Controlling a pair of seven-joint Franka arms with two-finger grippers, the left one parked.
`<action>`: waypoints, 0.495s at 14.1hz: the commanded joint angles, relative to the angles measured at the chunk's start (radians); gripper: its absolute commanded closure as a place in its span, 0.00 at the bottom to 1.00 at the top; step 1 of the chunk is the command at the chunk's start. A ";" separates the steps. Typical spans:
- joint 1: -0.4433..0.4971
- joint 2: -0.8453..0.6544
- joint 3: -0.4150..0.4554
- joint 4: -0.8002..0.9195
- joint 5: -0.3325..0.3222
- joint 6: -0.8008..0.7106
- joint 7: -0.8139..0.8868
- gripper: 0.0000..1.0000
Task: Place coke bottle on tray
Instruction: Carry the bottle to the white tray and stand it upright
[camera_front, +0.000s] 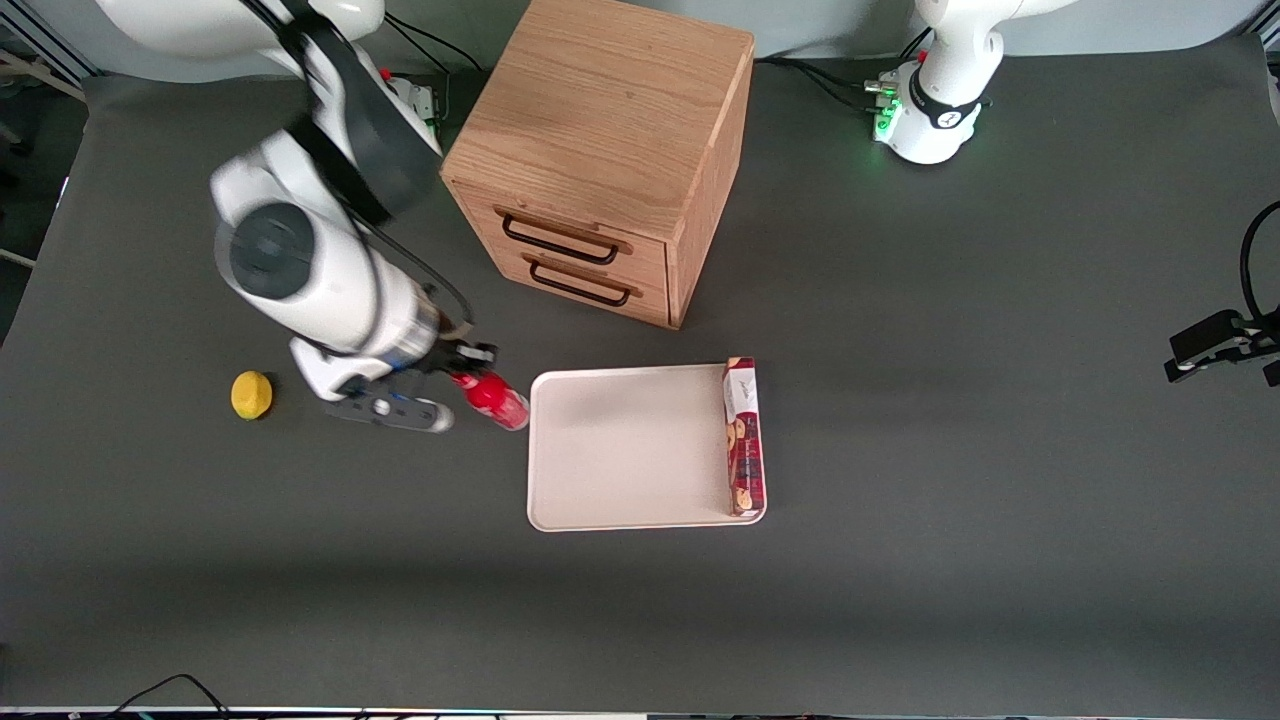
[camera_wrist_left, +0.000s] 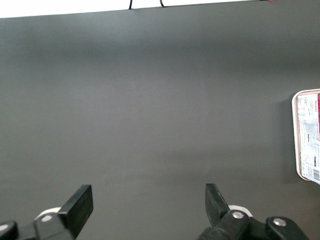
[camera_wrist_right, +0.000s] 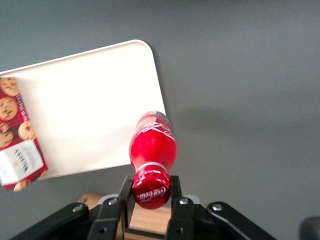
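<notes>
Coke bottle sits at centre-left of the front frame, held above the dark table just beside the tray edge nearest the working arm. Gripper: both fingers closed against the bottle's red cap, one each side, with the body projecting past the fingertips toward the tray. Biscuit box lies along the tray's edge toward the parked arm. Lemon rests at mid-left; wooden drawer cabinet at upper centre.
</notes>
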 joint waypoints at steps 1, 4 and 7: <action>0.007 0.072 0.037 -0.007 -0.055 0.101 0.083 0.97; 0.011 0.127 0.037 -0.015 -0.101 0.149 0.131 0.97; 0.021 0.158 0.041 -0.014 -0.140 0.149 0.166 0.44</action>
